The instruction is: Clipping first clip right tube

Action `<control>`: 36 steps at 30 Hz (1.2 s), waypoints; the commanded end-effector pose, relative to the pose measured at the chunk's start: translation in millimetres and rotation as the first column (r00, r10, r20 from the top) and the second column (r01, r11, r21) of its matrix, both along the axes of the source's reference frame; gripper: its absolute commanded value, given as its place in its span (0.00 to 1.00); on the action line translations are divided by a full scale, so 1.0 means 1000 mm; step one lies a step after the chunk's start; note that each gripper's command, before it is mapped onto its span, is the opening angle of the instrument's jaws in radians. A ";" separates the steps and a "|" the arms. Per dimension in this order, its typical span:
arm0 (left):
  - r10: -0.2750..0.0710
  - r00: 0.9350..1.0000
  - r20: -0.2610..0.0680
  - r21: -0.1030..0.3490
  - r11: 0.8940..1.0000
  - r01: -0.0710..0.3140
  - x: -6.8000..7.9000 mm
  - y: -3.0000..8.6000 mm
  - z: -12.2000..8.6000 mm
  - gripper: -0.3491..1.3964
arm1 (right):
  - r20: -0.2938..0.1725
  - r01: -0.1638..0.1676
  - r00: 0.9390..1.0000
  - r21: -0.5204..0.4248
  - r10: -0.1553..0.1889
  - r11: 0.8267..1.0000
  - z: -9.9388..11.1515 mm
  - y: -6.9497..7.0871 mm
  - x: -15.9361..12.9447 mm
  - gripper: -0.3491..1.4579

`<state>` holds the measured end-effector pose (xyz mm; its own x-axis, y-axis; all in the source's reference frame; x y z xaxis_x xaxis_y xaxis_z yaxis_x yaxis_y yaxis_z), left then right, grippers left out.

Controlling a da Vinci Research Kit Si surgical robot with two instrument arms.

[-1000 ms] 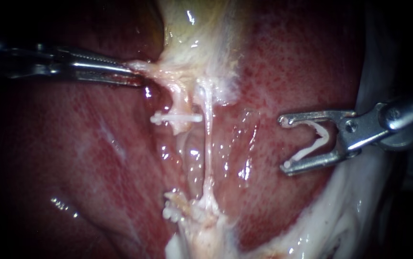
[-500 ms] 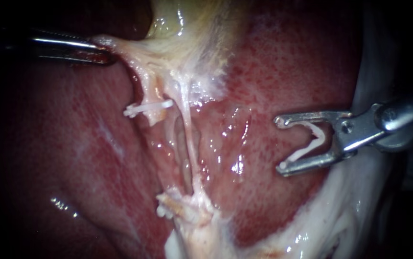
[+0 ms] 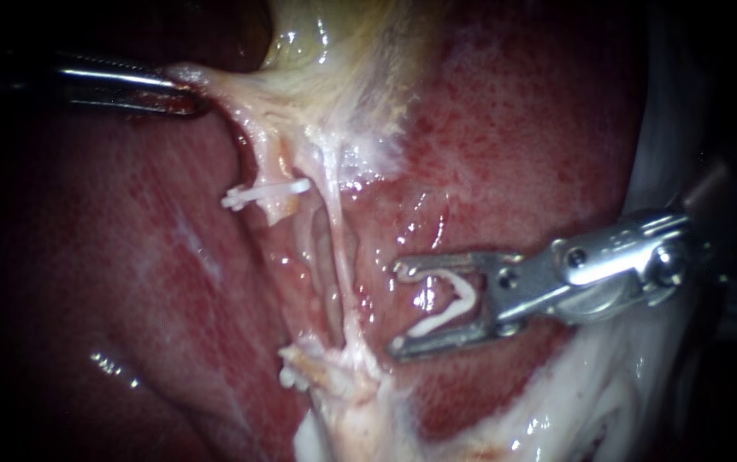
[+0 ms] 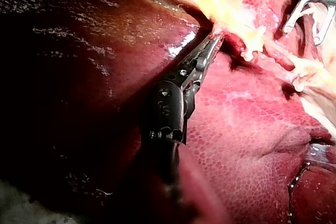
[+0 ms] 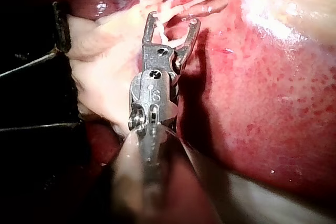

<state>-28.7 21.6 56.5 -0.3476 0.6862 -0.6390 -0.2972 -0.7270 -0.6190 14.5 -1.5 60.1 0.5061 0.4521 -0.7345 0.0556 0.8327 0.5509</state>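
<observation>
Two tools are seen over the red liver (image 3: 539, 128). The left tool (image 3: 185, 90) is brought in from the left. Its jaws are clamped tight on a flap of pale tissue (image 3: 223, 90) at the low edge of the yellow gallbladder (image 3: 326, 43), and the flap is pulled out to the left. In the left wrist view the left tool (image 4: 214, 39) is seen pinched on that same flap.

The right tool (image 3: 397, 306) is brought in from the right. Its jaws are spread wide apart, and a white clip (image 3: 452, 301) is carried between them, like a small thing in a cup. The clip is bent open in a V and is touched by both jaws. In the right wrist view the right tool (image 5: 174, 19) is seen spread wide too. Pale strands are seen by its tips there, but it cannot be told if any lie inside.

Two thin tubes are seen below the gallbladder: the left one is cut through, and the right one is stretched down to a pale lump (image 3: 343, 368). The left tube (image 3: 268, 162) is crossed by a shut clip (image 3: 266, 192). The right tube (image 3: 340, 257) is a thin, wet, pale string. In the endoscope view it is found just beside the tips of the right tool, not between the jaws.
</observation>
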 end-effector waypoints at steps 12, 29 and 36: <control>0.000 1.000 0.000 0.000 1.000 0.000 0.0000 0.0000 0.0000 0.00 | -0.017 -0.026 0.999 0.119 0.028 0.993 0.0046 -0.0013 0.0031 0.47; 0.000 1.000 0.000 0.000 1.000 0.000 -0.0001 0.0000 0.0001 0.00 | -0.212 0.001 0.972 0.424 0.098 0.905 0.0040 -0.0008 0.0058 0.47; 0.000 1.000 0.000 0.000 1.000 0.000 0.0000 0.0000 0.0001 0.00 | -0.260 0.041 0.961 0.460 0.091 0.887 0.0014 -0.0007 0.0058 0.45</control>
<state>-28.7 21.6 56.6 -0.3477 0.6861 -0.6390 -0.2977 -0.7271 -0.6187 20.3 -2.2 61.3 0.3052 0.7811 -0.5447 0.2389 0.4909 0.8378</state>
